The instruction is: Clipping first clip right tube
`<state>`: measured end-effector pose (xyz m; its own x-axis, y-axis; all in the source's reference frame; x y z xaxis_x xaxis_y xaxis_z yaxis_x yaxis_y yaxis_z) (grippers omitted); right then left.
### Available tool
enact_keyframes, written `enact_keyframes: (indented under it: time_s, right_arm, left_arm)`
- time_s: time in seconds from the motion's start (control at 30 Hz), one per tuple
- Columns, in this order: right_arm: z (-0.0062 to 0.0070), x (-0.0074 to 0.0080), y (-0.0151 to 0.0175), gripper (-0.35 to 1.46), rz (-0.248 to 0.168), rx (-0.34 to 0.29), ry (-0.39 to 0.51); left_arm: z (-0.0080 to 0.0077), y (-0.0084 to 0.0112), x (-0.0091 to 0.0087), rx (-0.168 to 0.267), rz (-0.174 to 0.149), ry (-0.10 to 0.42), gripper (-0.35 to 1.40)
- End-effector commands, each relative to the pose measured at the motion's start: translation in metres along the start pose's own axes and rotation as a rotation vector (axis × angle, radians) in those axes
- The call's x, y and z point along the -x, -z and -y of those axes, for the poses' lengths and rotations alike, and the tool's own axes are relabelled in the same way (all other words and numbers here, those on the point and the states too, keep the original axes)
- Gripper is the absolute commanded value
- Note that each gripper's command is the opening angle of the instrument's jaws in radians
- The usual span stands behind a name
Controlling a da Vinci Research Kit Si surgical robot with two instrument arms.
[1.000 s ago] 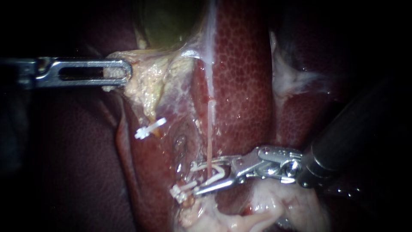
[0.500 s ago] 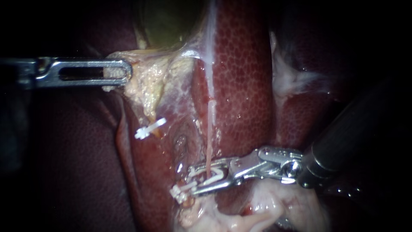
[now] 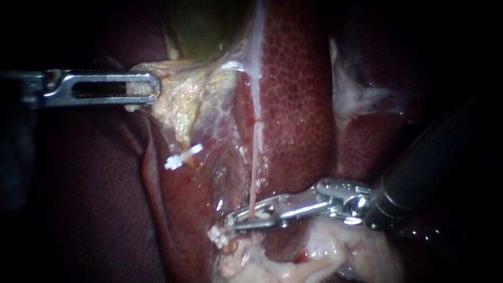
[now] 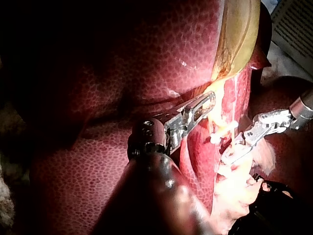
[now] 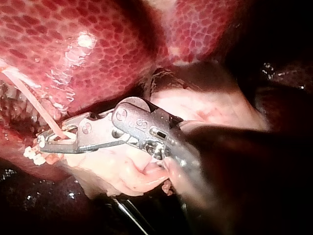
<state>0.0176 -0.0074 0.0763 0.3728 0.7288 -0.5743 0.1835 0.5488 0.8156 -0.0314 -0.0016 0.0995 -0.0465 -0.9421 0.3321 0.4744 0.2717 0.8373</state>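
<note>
The right instrument (image 3: 234, 221) is extending in from the upper right. Its jaws are pressing almost together on a white clip (image 3: 262, 213) that is wrapping the right tube (image 3: 254, 173). This tube, a thin pink strand, is running down over the liver (image 3: 298, 105) and passing between the jaws near their middle; the right wrist view is showing the same grip.

The left instrument (image 3: 151, 88) is extending in from the left. Its jaws are clamping flat on pale fatty tissue (image 3: 181, 102) just below the gallbladder (image 3: 209, 23).

A second clip (image 3: 182, 156) is sitting on a stump left of the tube. A third clip (image 3: 217, 236) is lying just beside the right instrument's jaw tips.
</note>
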Motion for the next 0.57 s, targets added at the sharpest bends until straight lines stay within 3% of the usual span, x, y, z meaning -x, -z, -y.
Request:
enact_keyframes:
  time_s: [0.03,0.57]
  right_arm:
    - [0.0,0.0,0.0001,-0.35,0.011,0.005,0.002]
    - [0.0005,-0.0004,0.0001,-0.35,0.021,0.001,0.0]
  left_arm:
    - [0.0,0.0,0.0,0.0,0.0,0.0,-0.35]
    - [0.0,0.0,0.0,0.0,0.0,0.0,-0.35]
